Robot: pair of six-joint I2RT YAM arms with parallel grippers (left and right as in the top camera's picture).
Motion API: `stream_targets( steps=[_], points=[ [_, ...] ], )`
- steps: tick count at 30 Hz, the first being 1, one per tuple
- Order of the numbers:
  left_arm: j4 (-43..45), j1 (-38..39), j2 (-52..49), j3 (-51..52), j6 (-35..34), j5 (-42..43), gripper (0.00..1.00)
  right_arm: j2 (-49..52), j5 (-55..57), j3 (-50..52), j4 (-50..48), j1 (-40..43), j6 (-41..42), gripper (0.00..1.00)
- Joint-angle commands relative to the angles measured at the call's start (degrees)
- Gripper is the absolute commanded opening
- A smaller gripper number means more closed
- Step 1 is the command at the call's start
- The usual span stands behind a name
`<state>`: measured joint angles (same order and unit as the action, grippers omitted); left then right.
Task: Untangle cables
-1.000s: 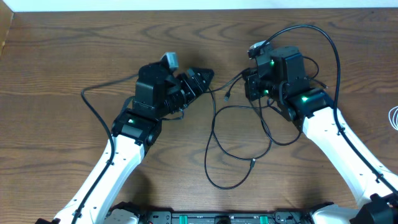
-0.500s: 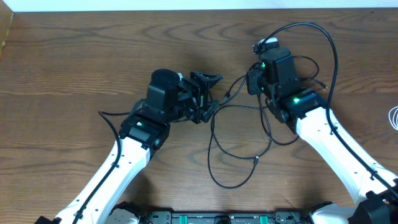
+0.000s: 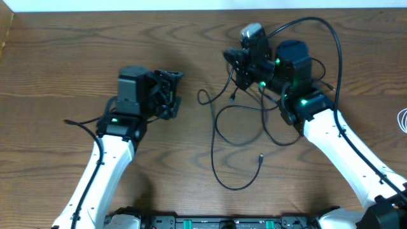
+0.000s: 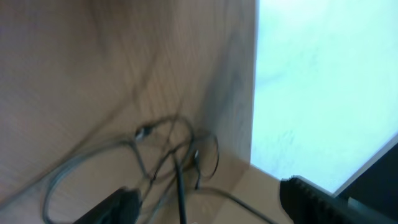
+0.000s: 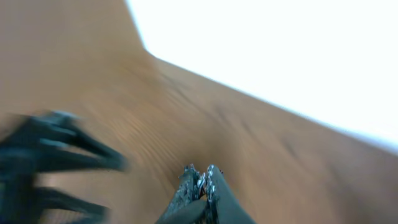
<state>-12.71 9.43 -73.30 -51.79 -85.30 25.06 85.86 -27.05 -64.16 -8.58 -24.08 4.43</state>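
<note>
Black cables (image 3: pixel 245 130) lie in loose loops at the table's middle, with one plug end (image 3: pixel 261 157) toward the front. My right gripper (image 3: pixel 232 60) is above their far side and is shut; a black strand rises to it and a small plug (image 3: pixel 233 98) dangles below. In the right wrist view the fingertips (image 5: pixel 202 177) are pressed together on a thin bit. My left gripper (image 3: pixel 176 94) stands open, to the left of the cables and apart from them. Its blurred wrist view shows the cables (image 4: pixel 174 149) ahead of the gripper (image 4: pixel 211 202). A white cable (image 3: pixel 402 119) shows at the right edge.
The wooden table (image 3: pixel 63 57) ends in a pale strip along the back (image 3: pixel 191 5). Thicker black wires (image 3: pixel 331 38) arch over the right arm. The left arm's own wire (image 3: pixel 79 124) arches above the table along it.
My left arm has drawn back to the left, away from the cables, still open. The right gripper has moved up and left, dragging a black strand with it.
</note>
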Motion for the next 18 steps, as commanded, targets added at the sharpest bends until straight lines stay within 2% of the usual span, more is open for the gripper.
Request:
stream_targets(
  steps=[1,5,7,12,14,17,18],
  points=[
    [-0.09,-2.49,0.31,-0.94,13.99,9.29,0.75,-0.42,-9.2,-4.35,-3.43,-0.17,-1.86,0.01],
    [-0.98,-2.45,0.31,-0.94,35.36,13.29,0.75,-0.37,-0.94,-5.38,-1.92,-1.18,-1.09,0.01],
    [-3.23,-1.9,0.31,-0.94,40.81,13.46,0.75,-0.17,-1.09,-5.38,-0.33,-1.22,-1.11,0.01],
    [-4.85,-0.24,0.31,-0.26,44.15,15.08,0.75,0.35,0.15,-5.38,9.14,-1.49,-3.04,0.01],
    [-5.99,0.87,0.31,0.13,46.97,15.47,0.76,1.18,3.98,-5.38,11.67,-1.49,-2.97,0.01],
    [-13.55,1.86,0.31,0.15,53.22,10.21,0.76,2.82,14.64,-5.38,13.92,-1.33,-1.64,0.01],
    [-17.2,1.86,0.31,0.15,53.13,6.64,0.76,3.76,18.01,-5.38,14.69,-1.2,-0.92,0.08]
  ],
)
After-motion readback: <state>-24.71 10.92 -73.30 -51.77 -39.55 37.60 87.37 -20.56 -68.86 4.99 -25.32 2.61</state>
